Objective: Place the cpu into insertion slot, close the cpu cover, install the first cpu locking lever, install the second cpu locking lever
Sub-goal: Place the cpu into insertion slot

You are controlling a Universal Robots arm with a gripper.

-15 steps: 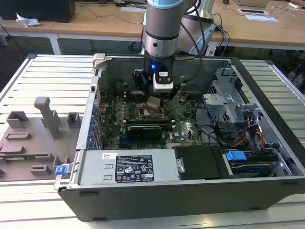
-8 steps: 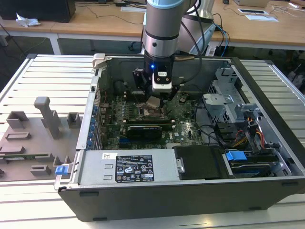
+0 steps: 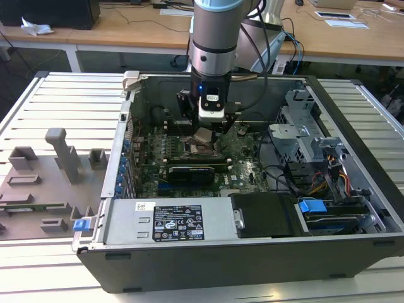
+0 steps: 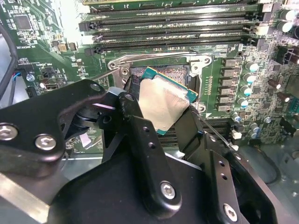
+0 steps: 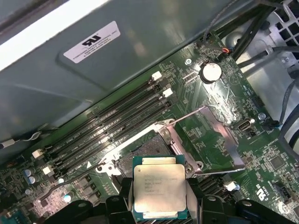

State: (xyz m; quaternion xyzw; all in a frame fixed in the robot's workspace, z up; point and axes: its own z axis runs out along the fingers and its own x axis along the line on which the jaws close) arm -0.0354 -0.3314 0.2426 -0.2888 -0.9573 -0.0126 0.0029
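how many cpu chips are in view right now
1. The cpu is gripped in the hand, over the insertion slot, with the cpu cover swung open. The part of the slot under it is hidden.

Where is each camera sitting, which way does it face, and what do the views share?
Exterior view: off the arm, looking down into the open case; the arm and gripper show above the motherboard.
First wrist view: on the arm, facing the cpu, slot and open cover; the gripper's fingers show beside the cpu.
Second wrist view: on the arm, facing the cpu and slot; the gripper's black body shows in front.
Shared: both wrist views show the gripper holding the cpu over the slot.
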